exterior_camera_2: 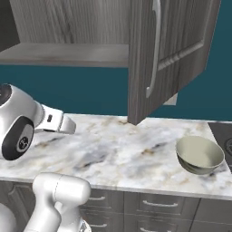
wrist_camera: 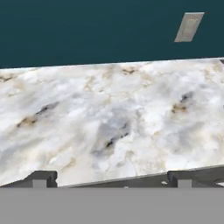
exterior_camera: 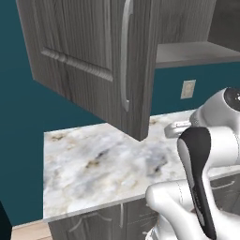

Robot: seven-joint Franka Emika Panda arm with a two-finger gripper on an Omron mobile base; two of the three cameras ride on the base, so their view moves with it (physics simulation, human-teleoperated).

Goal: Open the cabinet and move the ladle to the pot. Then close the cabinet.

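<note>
The cabinet hangs over the counter with two doors (exterior_camera: 93, 56) swung wide open, their slim silver bar handles (exterior_camera: 124, 61) facing me. The same doors jut out from the wall, and beside them the cabinet's bottom shelf (exterior_camera_2: 68, 54) looks bare where I can see it. The grey-olive pot (exterior_camera_2: 199, 155) stands on the marble counter at the right, tipped slightly. The ladle is out of view. My gripper (wrist_camera: 111, 181) is open, with its two dark fingertips (wrist_camera: 41, 178) wide apart and nothing between them, low over the counter's front edge and facing the wall.
The marble counter (exterior_camera: 93, 159) runs below the cabinet, with grey drawers (exterior_camera_2: 154, 204) under it. A beige wall outlet (wrist_camera: 189, 27) sits on the teal wall. A dark stove edge (exterior_camera_2: 224, 136) shows at the far right. The open doors overhang the counter.
</note>
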